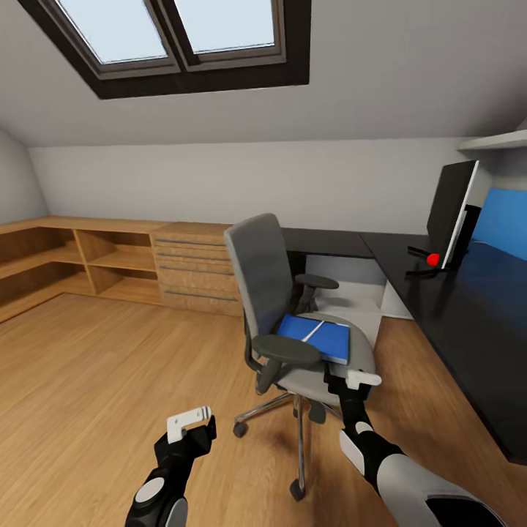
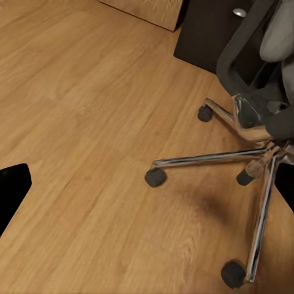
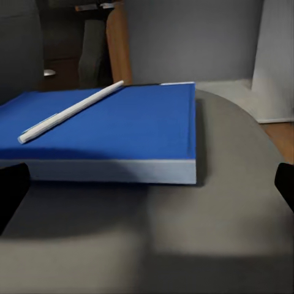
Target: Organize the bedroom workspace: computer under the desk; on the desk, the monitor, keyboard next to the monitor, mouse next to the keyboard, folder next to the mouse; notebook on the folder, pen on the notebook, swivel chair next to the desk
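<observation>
Now facing the grey padded swivel chair (image 1: 274, 293) with black armrests and a chrome star base, parked on the light wood floor (image 1: 95, 380) just left of the glossy black counter (image 1: 468, 322). Flat bright blue folder (image 1: 316, 338) lying on the seat, pale edge toward the near side, with a thin white pen (image 1: 313, 331) resting diagonally across its top. Right gripper (image 1: 350, 382) hovering at the near edge of the seat, just short of the folder; black fingertips (image 3: 12, 190) at both edges of the right wrist view, spread wide with nothing between them but the seat cushion and folder ahead. Left gripper (image 1: 192, 424) hanging low over bare floor, left of the chair's casters; dark fingertips at both edges of its wrist view, spread wide. Wide thin black monitor (image 1: 452, 212) standing upright on the counter at far right, red dot by its stand. Light wooden shelving and drawers (image 1: 110, 263) running along the far wall, under a dark-framed skylight (image 1: 183, 36).
</observation>
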Robot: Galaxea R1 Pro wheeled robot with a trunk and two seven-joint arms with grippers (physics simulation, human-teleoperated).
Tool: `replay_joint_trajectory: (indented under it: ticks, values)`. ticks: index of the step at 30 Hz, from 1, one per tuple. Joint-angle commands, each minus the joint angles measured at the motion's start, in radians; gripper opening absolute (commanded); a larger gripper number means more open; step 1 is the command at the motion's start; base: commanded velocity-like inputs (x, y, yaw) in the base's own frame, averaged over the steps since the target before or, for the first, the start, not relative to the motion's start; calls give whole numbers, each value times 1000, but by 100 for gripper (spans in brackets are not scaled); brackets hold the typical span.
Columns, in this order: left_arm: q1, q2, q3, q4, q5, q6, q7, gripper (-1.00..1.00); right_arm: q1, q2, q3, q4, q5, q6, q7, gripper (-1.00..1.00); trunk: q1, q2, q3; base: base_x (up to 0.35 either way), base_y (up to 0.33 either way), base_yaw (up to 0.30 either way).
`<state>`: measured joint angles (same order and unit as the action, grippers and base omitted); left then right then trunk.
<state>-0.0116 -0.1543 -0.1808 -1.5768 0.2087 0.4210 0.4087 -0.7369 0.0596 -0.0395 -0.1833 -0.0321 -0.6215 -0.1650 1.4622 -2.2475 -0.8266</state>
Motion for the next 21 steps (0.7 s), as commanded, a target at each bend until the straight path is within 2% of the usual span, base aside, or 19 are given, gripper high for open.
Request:
replay_joint_trajectory:
  ticks: [1,5,7,8,9,11,13,15,17,18,19,21]
  values:
    - [-1,0,-2,-3,11,2,9,100,-1,0,-3,1,-3,-4,2,100,0,0,-1,0,0,-23]
    - [-1,0,0,-26,10,1,10,100,0,-2,-11,1,-13,5,1,100,0,0,-1,0,0,-9]
    - [-1,1,4,-33,11,1,10,100,0,-14,-26,0,-50,9,3,100,0,0,-1,0,0,-3]
    - [-1,1,6,-37,10,0,10,100,0,-32,-36,-3,-106,17,5,100,0,0,-1,0,0,-1]
    - [-1,1,6,-38,10,0,10,100,-1,-38,-38,-5,-127,24,6,100,0,0,-1,0,0,0]
    - [-1,1,11,-40,10,0,10,100,-1,-60,-43,-13,-199,69,16,100,0,0,-1,0,0,0]
    - [-1,1,27,-41,10,-1,10,100,-1,-76,-45,-27,-245,115,38,100,0,0,-1,0,0,0]
    - [-1,1,49,-41,11,-1,10,100,-1,-92,-50,-58,-314,184,77,100,0,0,-1,0,0,0]
    - [-1,2,59,-41,11,-1,10,100,-1,-104,-60,-90,-407,268,105,100,0,0,-1,0,0,0]
    - [-1,2,63,-41,11,-1,10,100,-1,-119,-65,-111,-488,331,118,100,0,0,-1,0,0,0]
    - [-1,2,64,-41,11,-1,10,100,-1,-125,-66,-117,-514,349,122,100,0,0,-1,0,0,0]
    - [-1,2,66,-42,11,-1,10,100,-1,-140,-68,-132,-608,405,133,100,4,-7,-4,0,0,0]
